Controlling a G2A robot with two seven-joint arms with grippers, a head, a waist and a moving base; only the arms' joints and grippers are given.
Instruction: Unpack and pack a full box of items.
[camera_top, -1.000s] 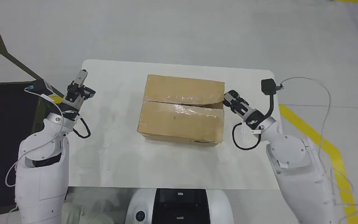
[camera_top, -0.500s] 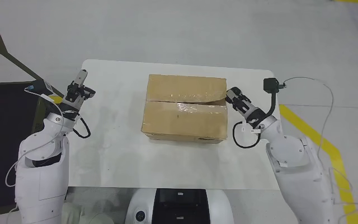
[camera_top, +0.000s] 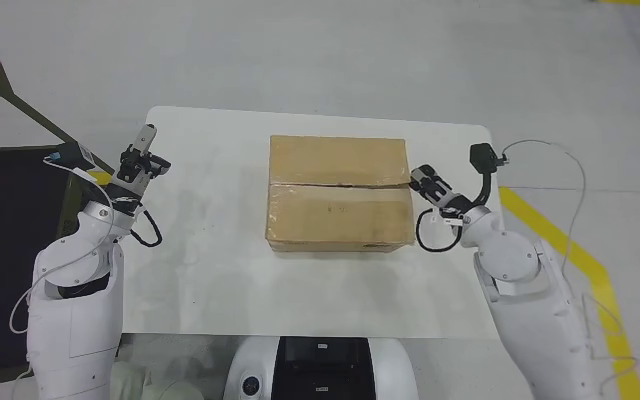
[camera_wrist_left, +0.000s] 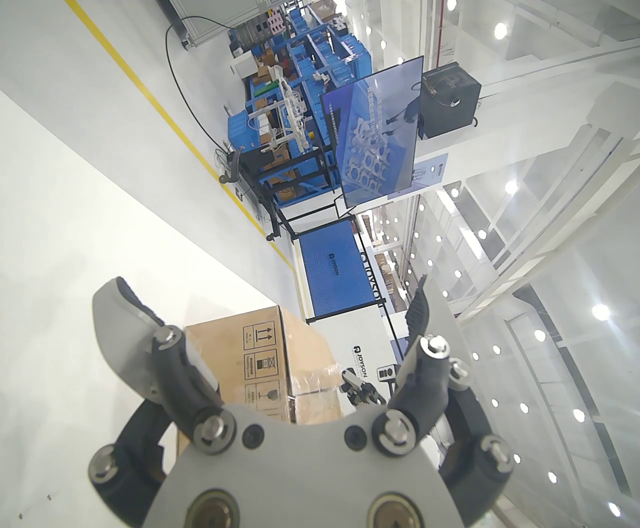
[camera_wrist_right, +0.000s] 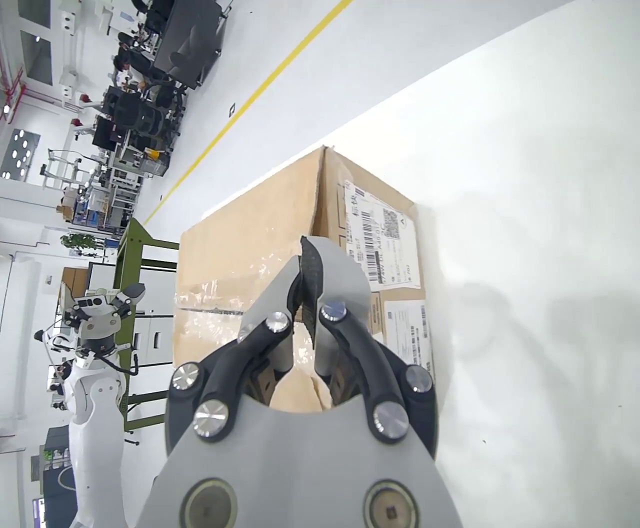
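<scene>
Half engaged: sets clenched right gripper (camera_top: 418, 179) at box (camera_top: 340, 196) seam, centre right, likely for opening; parks left gripper (camera_top: 151, 150) splayed, far left.

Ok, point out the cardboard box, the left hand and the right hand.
cardboard box (camera_top: 340, 212): top view, on the top flap nearer the robot.
left hand (camera_wrist_left: 267, 297): left wrist view, midway between its open fingertips.
right hand (camera_wrist_right: 303, 262): right wrist view, at its closed fingertips.

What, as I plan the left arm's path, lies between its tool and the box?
Only bare white table: the top view shows nothing between the open left tool and the box.
</scene>
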